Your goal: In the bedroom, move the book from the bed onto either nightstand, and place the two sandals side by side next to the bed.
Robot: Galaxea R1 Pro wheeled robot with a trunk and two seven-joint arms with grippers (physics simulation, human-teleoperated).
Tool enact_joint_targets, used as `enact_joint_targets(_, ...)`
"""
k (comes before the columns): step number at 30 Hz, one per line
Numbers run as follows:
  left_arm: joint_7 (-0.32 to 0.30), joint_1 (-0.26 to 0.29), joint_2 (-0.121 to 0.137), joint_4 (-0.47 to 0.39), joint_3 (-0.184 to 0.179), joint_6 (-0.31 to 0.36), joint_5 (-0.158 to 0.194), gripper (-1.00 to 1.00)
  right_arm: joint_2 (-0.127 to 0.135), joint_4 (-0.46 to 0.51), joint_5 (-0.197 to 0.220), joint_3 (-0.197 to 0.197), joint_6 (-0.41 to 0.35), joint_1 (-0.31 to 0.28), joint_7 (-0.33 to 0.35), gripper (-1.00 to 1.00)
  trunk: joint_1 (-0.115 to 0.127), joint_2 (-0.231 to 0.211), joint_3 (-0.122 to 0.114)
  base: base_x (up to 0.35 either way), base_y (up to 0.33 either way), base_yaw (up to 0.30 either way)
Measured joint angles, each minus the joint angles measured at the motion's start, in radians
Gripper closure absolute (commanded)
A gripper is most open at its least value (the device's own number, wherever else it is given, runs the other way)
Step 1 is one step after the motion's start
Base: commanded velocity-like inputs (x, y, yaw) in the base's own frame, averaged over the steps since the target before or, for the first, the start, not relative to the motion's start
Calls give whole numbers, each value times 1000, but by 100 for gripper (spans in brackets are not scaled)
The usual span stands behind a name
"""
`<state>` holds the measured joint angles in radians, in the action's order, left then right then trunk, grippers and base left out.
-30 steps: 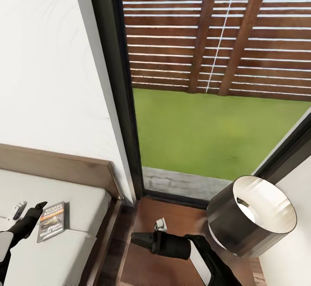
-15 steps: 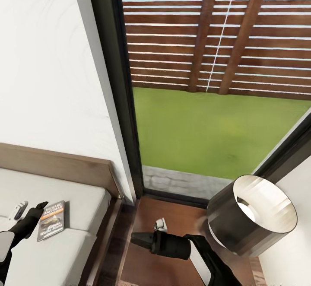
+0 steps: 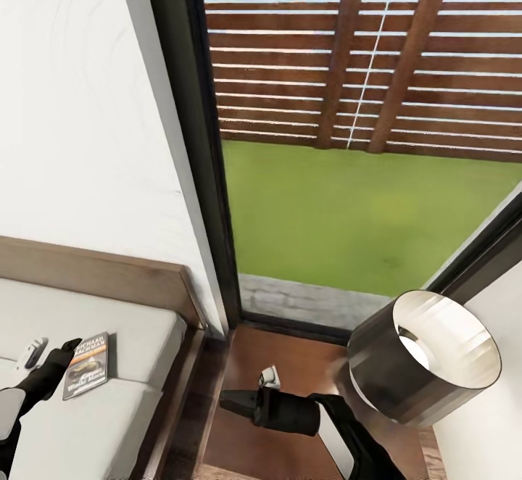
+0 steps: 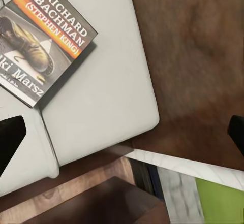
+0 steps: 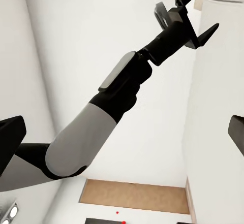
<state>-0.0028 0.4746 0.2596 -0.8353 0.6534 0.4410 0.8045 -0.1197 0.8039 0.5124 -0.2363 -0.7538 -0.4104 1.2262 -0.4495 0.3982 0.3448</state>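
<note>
The book (image 3: 87,365), dark with white "RICHARD BACHMAN" lettering and an orange band, lies flat on the bed's pale mattress (image 3: 141,335) near the headboard (image 3: 109,277). My left gripper (image 3: 52,351) hovers open just left of it, holding nothing. In the left wrist view the book (image 4: 43,41) rests near the mattress corner, clear of the fingertips (image 4: 10,137). My right gripper (image 3: 226,400) stands open and empty over the dark wooden nightstand (image 3: 290,357). The right wrist view looks across at the left gripper (image 5: 209,8). The two sandals are out of view.
A black-shaded lamp (image 3: 424,357) stands on the nightstand's right side, close to my right forearm. A tall dark window frame (image 3: 196,139) rises behind the gap between bed and nightstand, with grass and a slatted fence outside. A white wall backs the bed.
The whole picture has shifted slightly, so the camera moved. Both grippers keep their places relative to each other, while the book has shifted slightly up in view relative to them.
</note>
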Motion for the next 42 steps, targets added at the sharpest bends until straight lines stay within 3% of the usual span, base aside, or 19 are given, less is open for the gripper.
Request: enact_joint_targets(42, -1, 0, -3, 0, -3, 0, 1, -100, 0, 0, 0, 0, 1, 0, 0, -100, 0, 0, 47, 0, 0, 0)
